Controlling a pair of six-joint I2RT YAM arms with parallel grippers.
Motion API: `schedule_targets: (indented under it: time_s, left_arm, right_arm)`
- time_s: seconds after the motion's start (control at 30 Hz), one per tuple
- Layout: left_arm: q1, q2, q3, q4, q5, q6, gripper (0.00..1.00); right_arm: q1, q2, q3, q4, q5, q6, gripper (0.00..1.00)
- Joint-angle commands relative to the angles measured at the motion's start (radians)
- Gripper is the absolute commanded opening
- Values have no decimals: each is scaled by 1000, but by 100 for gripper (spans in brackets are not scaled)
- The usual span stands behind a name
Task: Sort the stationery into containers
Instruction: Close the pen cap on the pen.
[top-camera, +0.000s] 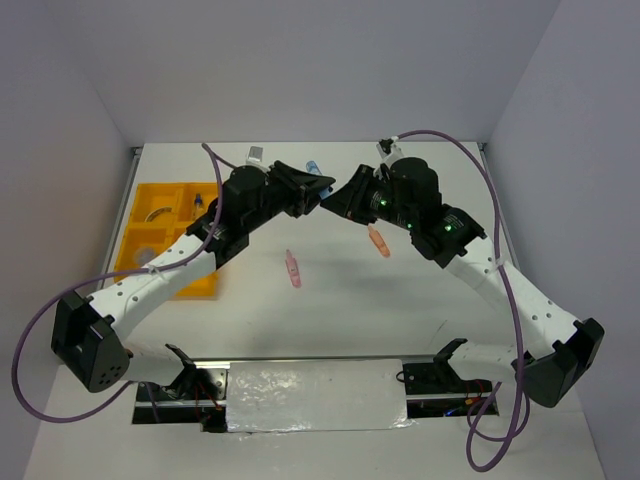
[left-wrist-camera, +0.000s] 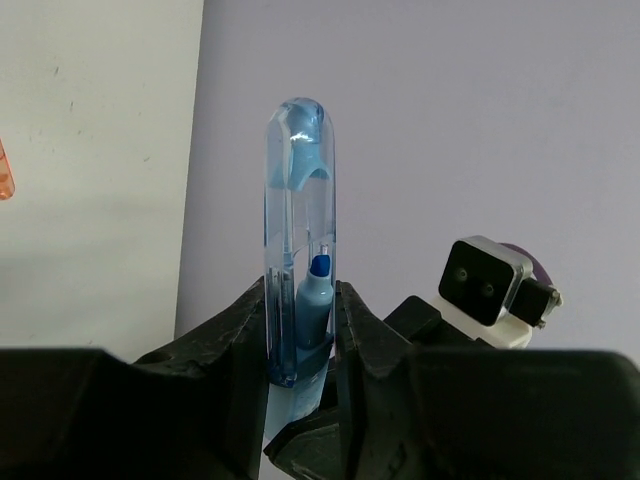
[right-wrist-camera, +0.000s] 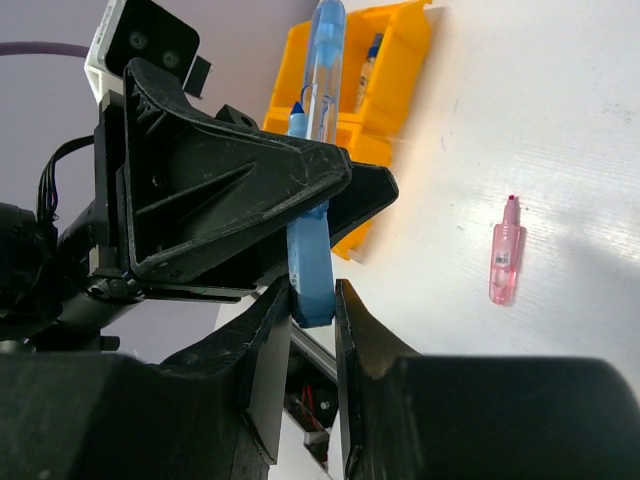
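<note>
Handing over the blue marker (left-wrist-camera: 300, 180) above the table (top-camera: 400, 320): right gripper (right-wrist-camera: 312, 295) pinches its base, left gripper (left-wrist-camera: 303, 300) clamps its body. Next, the right should release; the yellow tray (top-camera: 160, 190) waits leftward.

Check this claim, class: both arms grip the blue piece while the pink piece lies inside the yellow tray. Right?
Wrong: the pink piece lies on the table, outside the yellow tray (top view). The blue piece is gripped as stated.
</note>
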Motion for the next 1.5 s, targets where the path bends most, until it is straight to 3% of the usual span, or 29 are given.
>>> schedule_targets:
  time_s: [0.0, 0.2, 0.4, 0.53, 0.7, 0.77, 0.93, 1.23, 1.47]
  left_arm:
    - [17, 3, 74, 72, 30, 103, 36]
    - [31, 17, 81, 260, 114, 228, 38]
    - [33, -11, 30, 409, 159, 303, 46]
    - [33, -32, 29, 429, 173, 355, 48]
    - [31, -48, 32, 412, 178, 374, 29]
    - [33, -48, 29, 408, 185, 374, 29]
    - [45, -49, 22, 405, 199, 366, 42]
    - [64, -41, 42, 466, 282, 349, 41]
    - [65, -29, 32, 492, 308, 317, 35]
  right_arm:
    - [5, -32, 3, -16, -3, -9, 0]
    - [1, -52, -20, 20, -58, 26, 0]
    - [-14, -90, -36, 82, -98, 43, 0]
    - [-22, -104, -37, 99, -116, 48, 0]
    - [-28, -115, -49, 105, -112, 48, 0]
    - [-31, -118, -59, 120, -121, 49, 0]
    - [-31, -130, -77, 183, -166, 31, 0]
    - [-56, -167, -160, 292, -212, 26, 0]
    - [-56, -150, -132, 362, -233, -59, 0]
